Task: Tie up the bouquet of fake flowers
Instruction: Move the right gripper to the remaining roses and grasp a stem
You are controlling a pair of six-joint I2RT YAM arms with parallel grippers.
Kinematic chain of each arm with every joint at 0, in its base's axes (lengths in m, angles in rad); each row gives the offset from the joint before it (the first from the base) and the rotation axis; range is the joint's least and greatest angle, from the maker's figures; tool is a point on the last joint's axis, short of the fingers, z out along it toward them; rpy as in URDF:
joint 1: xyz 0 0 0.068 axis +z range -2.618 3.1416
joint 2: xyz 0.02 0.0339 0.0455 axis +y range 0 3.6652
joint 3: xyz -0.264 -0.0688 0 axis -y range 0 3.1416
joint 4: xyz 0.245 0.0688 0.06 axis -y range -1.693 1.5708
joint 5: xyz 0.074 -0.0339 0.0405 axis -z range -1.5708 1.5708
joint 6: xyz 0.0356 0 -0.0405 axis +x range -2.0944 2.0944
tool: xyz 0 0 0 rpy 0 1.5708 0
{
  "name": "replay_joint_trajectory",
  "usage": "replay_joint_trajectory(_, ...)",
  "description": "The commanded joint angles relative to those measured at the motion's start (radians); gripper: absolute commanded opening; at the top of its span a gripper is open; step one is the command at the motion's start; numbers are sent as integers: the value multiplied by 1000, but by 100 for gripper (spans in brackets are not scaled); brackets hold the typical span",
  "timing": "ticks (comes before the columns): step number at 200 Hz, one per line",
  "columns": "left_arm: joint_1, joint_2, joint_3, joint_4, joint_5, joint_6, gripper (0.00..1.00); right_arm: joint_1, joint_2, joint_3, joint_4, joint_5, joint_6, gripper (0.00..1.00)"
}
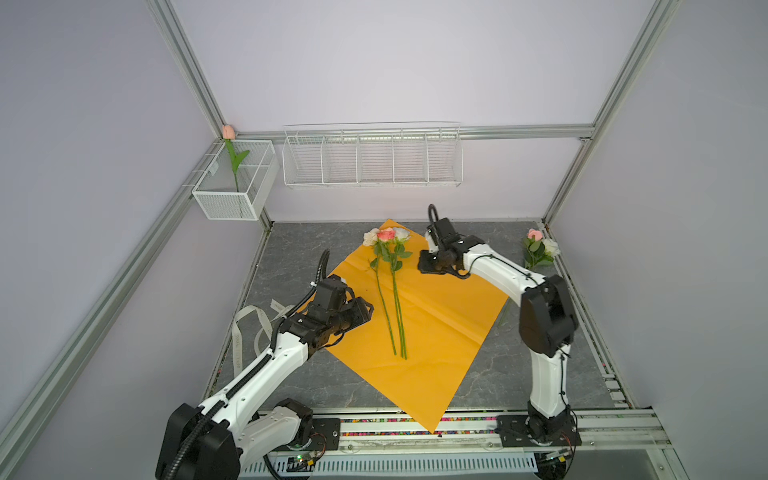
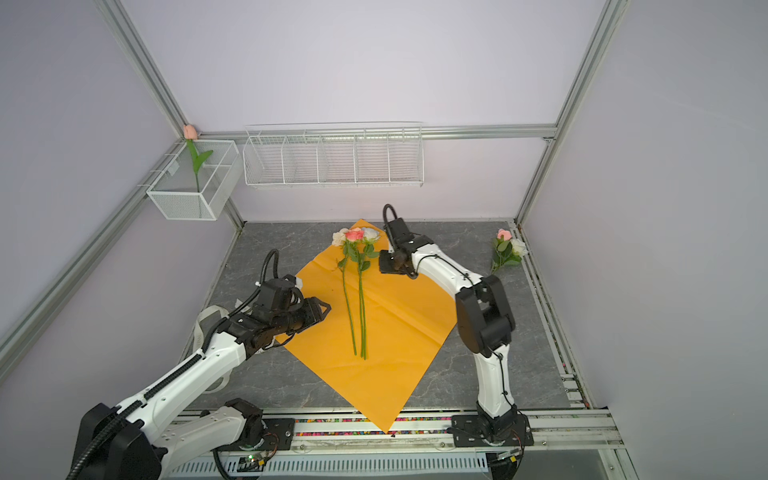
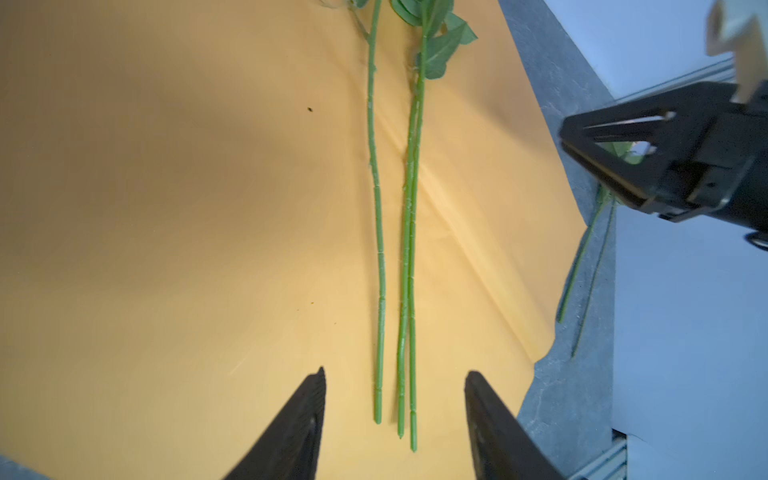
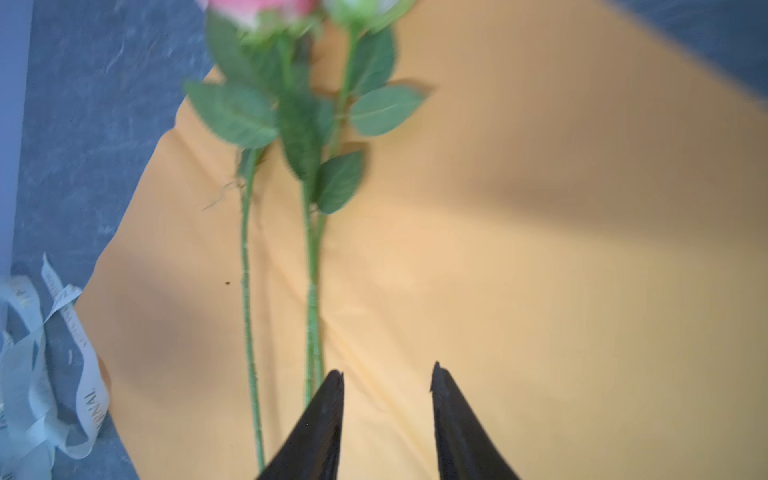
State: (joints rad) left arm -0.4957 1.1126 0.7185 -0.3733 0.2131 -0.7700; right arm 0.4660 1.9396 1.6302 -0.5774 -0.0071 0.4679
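Three roses of the bouquet lie side by side on the orange wrapping paper, heads at the far corner, stems pointing toward the front. Two more roses lie on the grey tabletop at the back right, off the paper. My left gripper hovers open over the paper's left side, the stem ends lying between its fingers' line of sight, untouched. My right gripper hangs open just right of the leaves, holding nothing.
A pale printed ribbon lies loose on the table left of the paper, partly under my left arm. On the left wall hangs a white mesh basket holding a pink tulip, and on the back wall a white wire shelf.
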Motion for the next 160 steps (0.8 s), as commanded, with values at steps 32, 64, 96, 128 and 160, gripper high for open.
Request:
replay_joint_trajectory(32,-153,229,172,117,131,54,55,-427,-180,-256,-43,114,-157,39)
replay_joint_trajectory(64,-233,386,281,129,157,67,55,-586,-81,-200,-107,95,-211,38)
replay_joint_trajectory(96,-259,497,392,72,190,87,55,-663,-5,-155,-93,101,-234,38)
replay_joint_trajectory(128,-264,534,422,72,198,91,55,-680,74,-93,-92,81,-257,38)
replay_joint_trajectory(160,-264,556,442,58,198,97,55,-692,158,-21,-119,87,-266,36)
